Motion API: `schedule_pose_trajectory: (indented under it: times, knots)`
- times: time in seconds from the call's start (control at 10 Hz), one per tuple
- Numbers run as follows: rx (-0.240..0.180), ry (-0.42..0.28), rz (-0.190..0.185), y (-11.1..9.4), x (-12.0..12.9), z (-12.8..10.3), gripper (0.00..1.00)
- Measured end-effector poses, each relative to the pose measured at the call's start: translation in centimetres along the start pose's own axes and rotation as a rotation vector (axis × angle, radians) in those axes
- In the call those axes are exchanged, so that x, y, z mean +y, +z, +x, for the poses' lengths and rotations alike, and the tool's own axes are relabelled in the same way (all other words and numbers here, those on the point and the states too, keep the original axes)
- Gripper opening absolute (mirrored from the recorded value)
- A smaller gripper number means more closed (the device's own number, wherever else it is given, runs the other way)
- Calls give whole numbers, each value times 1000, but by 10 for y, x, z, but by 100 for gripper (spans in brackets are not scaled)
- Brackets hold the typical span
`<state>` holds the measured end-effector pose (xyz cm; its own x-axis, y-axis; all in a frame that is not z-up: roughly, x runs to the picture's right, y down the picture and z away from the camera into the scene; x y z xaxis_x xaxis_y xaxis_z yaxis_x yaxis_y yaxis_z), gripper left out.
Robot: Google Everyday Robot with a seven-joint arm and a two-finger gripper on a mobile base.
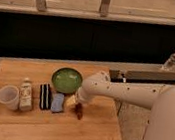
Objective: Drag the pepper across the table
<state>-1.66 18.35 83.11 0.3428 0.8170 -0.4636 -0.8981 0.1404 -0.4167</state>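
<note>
The pepper [79,111] is a small dark red sliver lying on the wooden table [45,128], just right of the blue sponge. My white arm reaches in from the right. Its gripper [78,105] points down directly over the pepper, touching or nearly touching its top end. The arm's wrist hides the contact itself.
A green bowl [67,80] sits just behind the gripper. To its left lie a blue sponge [57,103], a black-and-white striped block [44,96], a small bottle [25,95] and a white cup [7,96]. A bottle [171,60] stands on the far right ledge.
</note>
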Motion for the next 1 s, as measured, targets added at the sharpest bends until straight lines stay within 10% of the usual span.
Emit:
schedule_pose_trajectory:
  times: [0.5,1.0]
  knots:
    - [37,-30,16,15,5,11,4]
    - [43,-32,21,14,5,13,0]
